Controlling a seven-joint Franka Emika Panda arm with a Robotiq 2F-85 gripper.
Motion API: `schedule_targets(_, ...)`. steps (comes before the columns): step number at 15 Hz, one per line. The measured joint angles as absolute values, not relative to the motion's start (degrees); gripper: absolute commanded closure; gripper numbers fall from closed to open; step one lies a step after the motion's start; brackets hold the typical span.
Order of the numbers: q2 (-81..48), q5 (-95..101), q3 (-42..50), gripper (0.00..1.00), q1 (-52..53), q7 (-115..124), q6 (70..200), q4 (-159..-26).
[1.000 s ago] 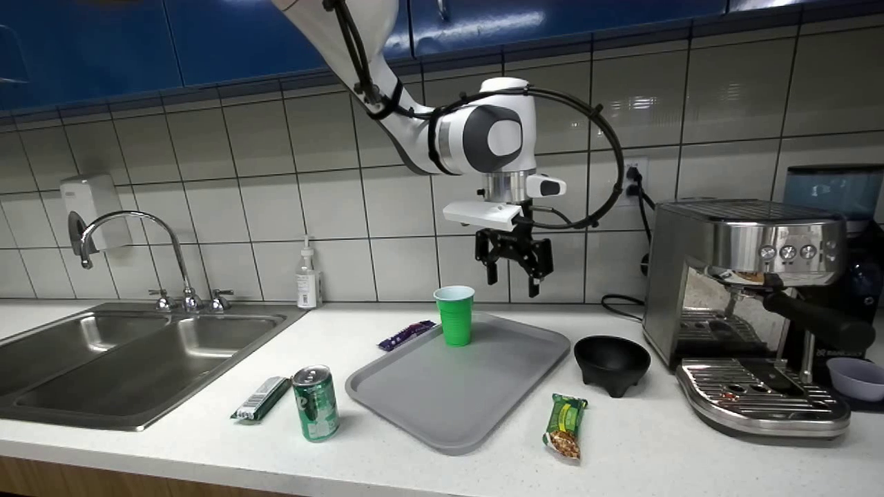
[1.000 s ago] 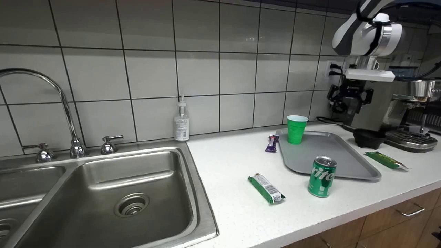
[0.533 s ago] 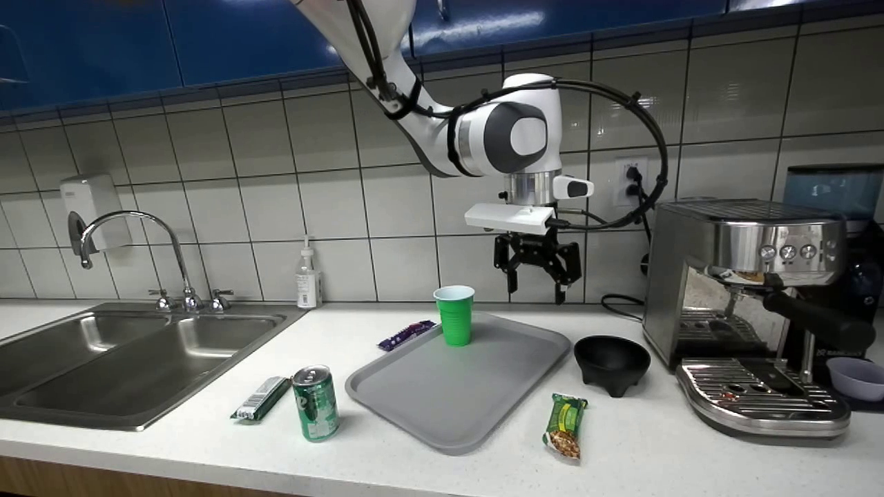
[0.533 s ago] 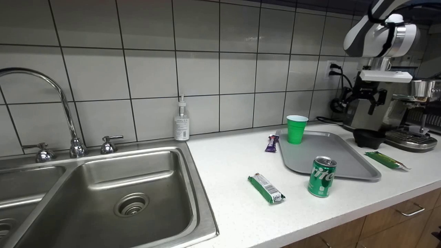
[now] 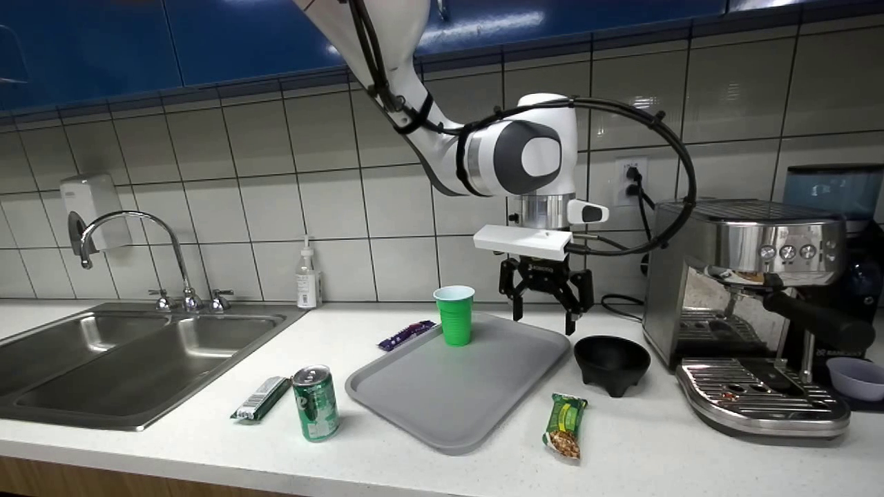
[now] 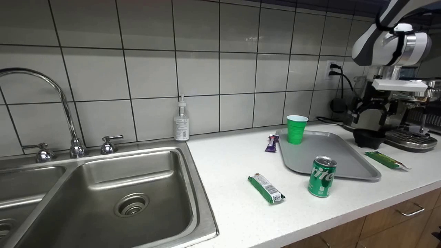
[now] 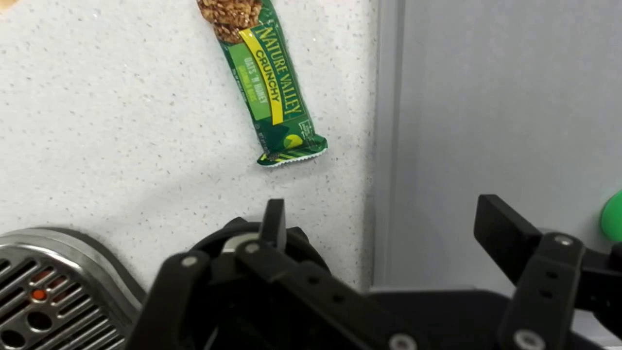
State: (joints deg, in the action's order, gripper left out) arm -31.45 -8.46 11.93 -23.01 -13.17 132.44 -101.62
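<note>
My black gripper [image 5: 544,322] hangs over the tray's back right corner with its jaws spread wide and nothing between them. In the wrist view the gripper [image 7: 381,209] has one finger in front of the black bowl [image 7: 309,249], hiding much of it, and the other over the grey tray [image 7: 452,121]. The three-legged bowl [image 5: 612,364] is nearest, a little lower and to the right in that exterior view. A green Nature Valley bar [image 7: 272,87] lies on the counter beside the tray. On the tray stands a green cup [image 5: 455,323], upright.
An espresso machine [image 5: 746,248] rises close to the bowl. A green Sprite can [image 6: 322,179], a green-and-white wrapped bar [image 6: 266,188] and a purple wrapped bar [image 6: 272,143] are on the counter. Beyond them are the steel sink [image 6: 203,203] and a soap bottle [image 6: 182,124].
In both exterior views my gripper has moved right, toward the espresso machine, and latterly come down. Its jaws stay open. The objects on the counter and tray have not moved.
</note>
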Motion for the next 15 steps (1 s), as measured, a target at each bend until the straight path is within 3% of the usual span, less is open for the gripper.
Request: schedule_targets(15, -36.1, -5.3, 12.88, 0.0, -25.25, -15.0, 136.99, -104.35)
